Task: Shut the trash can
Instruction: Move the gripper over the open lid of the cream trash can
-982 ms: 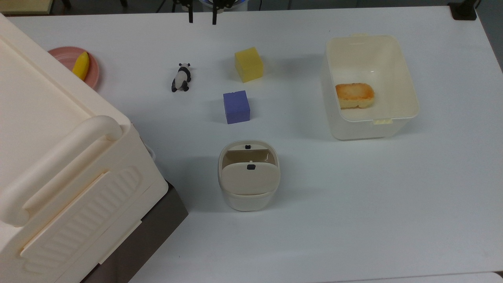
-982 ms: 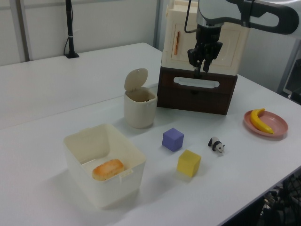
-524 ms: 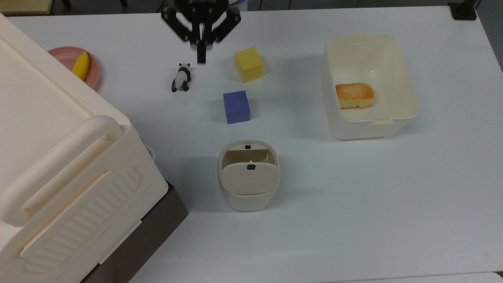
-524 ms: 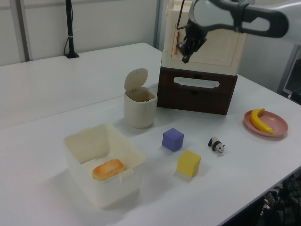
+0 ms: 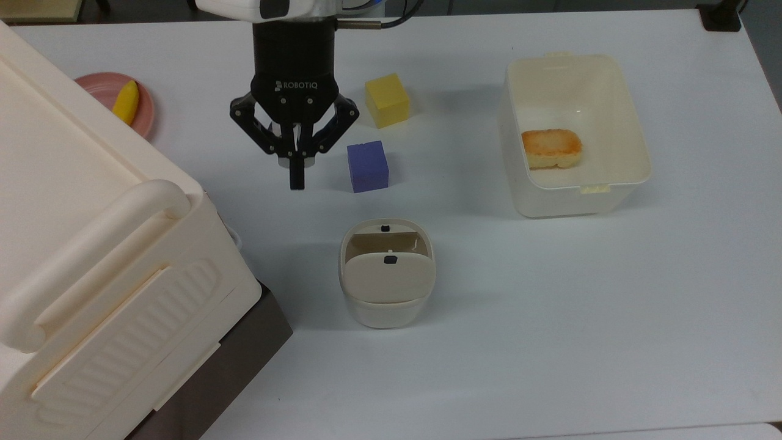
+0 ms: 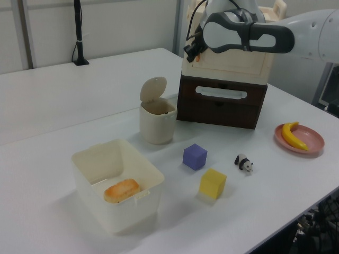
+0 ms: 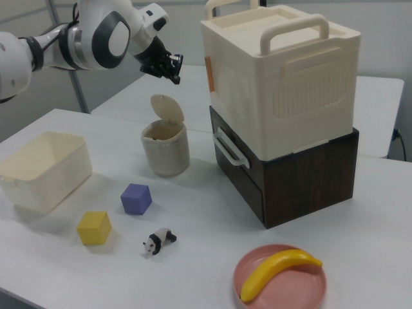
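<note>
The trash can (image 5: 387,287) stands on the white bench (image 5: 550,318) with its flap lid (image 6: 153,88) raised, just beside the ribbed box (image 7: 280,71), while the gripper (image 5: 297,181) hovers high above, fingers pressed together, holding nothing.

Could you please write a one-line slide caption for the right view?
Gripper raised above the trash can, whose flap lid stands open beside the stacked boxes.

We've got a white table (image 5: 550,342) holding a small cream plastic trash can (image 5: 387,275), purple cube (image 5: 368,166), yellow cube (image 5: 387,100), cream tub (image 5: 574,195), and pink plate (image 5: 101,85).
</note>
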